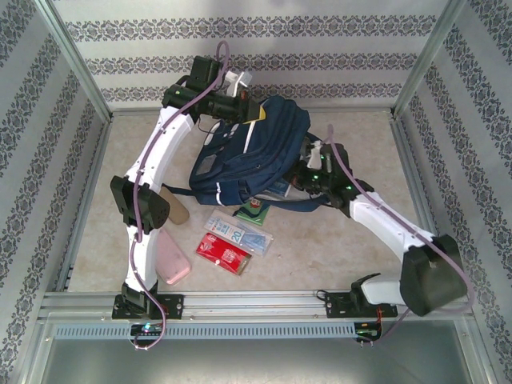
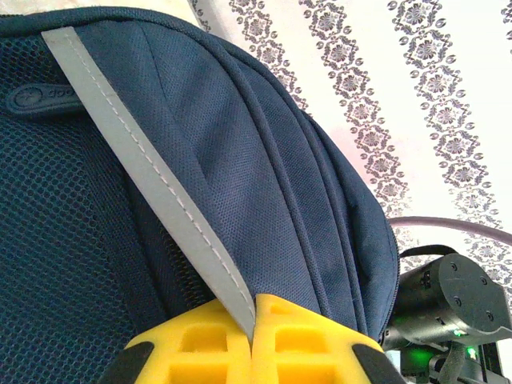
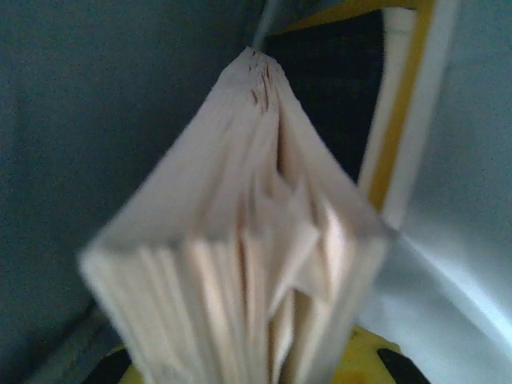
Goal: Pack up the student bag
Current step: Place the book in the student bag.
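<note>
- The student bag (image 1: 256, 148) lies on the counter (image 1: 320, 256), towards the back.
- The left arm arches high over it, its left hand (image 2: 254, 328) pinched tight on the bag's grey strip (image 2: 152, 172).
- The right arm reaches in low, its right hand (image 1: 310, 164) clamping a book (image 3: 240, 240) inside the bag.

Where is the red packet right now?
In the top view, the red packet lies on the table nearer the arm bases than the student bag, right beside the blue-and-white pack, with the pink case to its left.
</note>
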